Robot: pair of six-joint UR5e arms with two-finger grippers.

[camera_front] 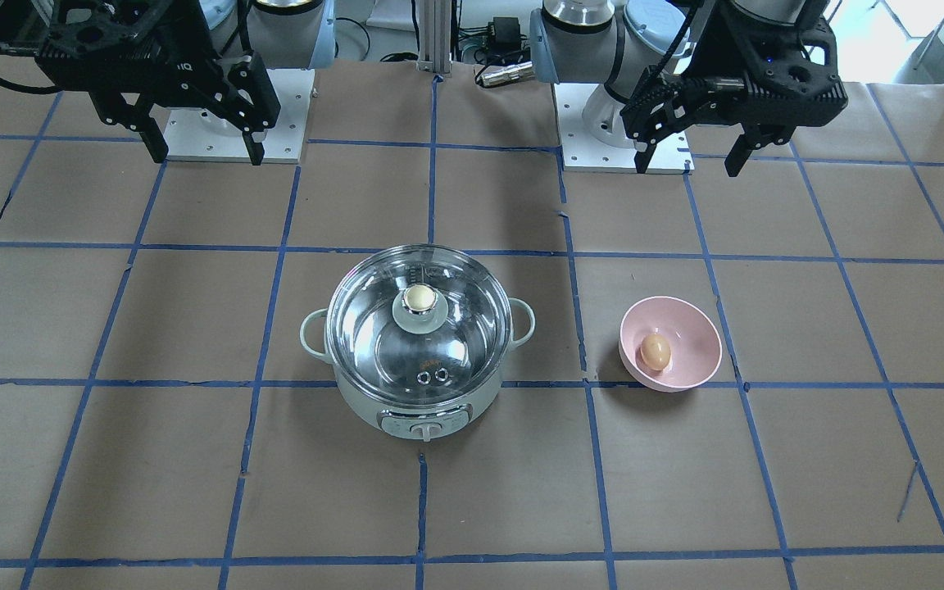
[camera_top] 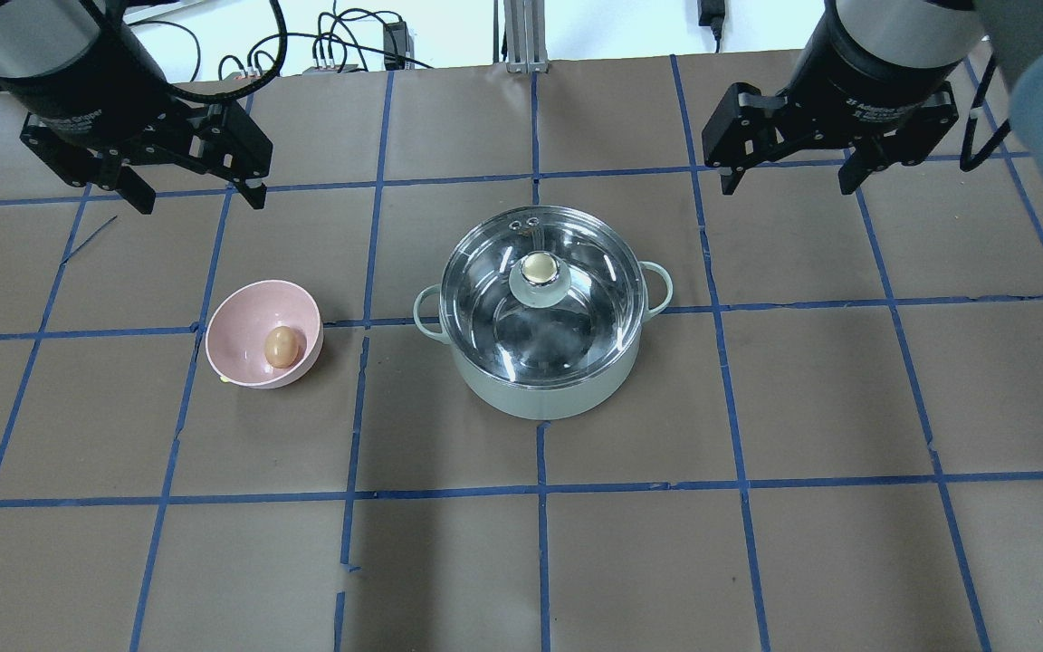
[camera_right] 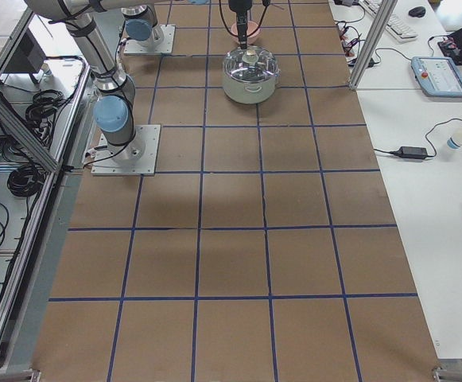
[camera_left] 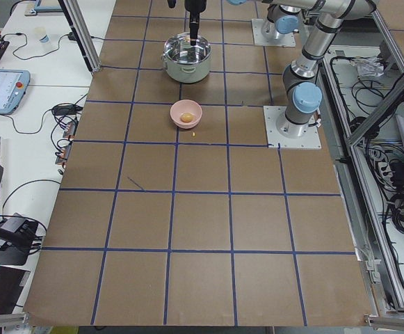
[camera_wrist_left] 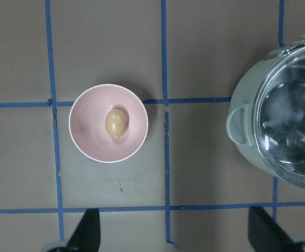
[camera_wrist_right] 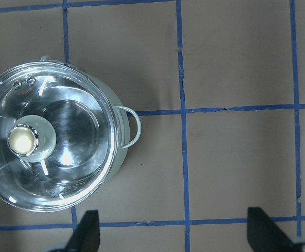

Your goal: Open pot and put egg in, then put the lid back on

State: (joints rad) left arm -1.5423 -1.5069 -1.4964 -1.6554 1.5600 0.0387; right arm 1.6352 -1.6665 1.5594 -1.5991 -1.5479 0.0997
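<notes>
Black left claw and right claw agape above table

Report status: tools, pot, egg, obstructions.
Left tool open, right tool open, both empty. Lid on pot; egg in pink bowl. No obstruction seen.

Overhead, front: looking steeply down from opposite sides, sharing pot.
Sides: looking along table, distant.
Wrists: looking straight down, nearer.
</notes>
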